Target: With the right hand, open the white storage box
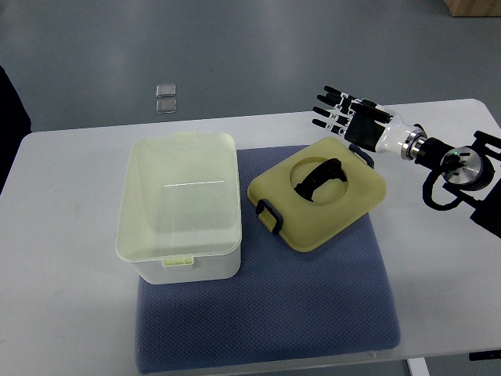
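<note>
The white storage box [182, 207] stands open on the left part of a blue-grey mat [313, 313], its inside bare. Its pale yellow lid [344, 211] lies flat on the mat to the right of the box, with a black handle [319, 178] in its round recess and black clips [268, 217] at its ends. My right hand [338, 111] is above the table behind the lid's far right corner, apart from it, its fingers [327, 100] spread and holding nothing. The left arm is out of view.
The white table [63, 258] carries the mat; its far edge runs behind the box. Two small clear squares [165, 98] lie on the grey floor beyond. A dark shape [9, 117] shows at the left edge.
</note>
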Controlling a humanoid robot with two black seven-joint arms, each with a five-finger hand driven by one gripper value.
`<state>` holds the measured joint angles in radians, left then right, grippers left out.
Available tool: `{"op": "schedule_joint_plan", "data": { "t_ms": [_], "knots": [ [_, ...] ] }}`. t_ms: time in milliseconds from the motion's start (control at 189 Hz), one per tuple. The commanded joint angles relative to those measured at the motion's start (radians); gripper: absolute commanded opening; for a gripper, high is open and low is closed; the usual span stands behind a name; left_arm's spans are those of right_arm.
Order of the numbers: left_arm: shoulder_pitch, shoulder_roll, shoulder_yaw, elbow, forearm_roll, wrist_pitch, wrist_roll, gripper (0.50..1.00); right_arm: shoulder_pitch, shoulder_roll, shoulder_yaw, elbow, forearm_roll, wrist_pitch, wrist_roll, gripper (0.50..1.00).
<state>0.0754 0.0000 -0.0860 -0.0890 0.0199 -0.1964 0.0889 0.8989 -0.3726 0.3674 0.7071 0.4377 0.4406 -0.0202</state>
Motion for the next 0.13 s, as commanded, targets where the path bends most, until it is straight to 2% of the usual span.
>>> {"op": "schedule_joint_plan", "data": {
  "t_ms": [0,122],
  "knots": [
    [0.0,0.0,0.0,0.0,0.0,0.0,0.0,1.0,-0.002,0.0,0.001,0.0,-0.001,0.02,0.0,0.932],
    [0.0,0.0,0.0,0.0,0.0,0.0,0.0,1.0,-0.003,-0.002,0.004,0.0,-0.001,0.061,0.002,0.932]
  ]
}}
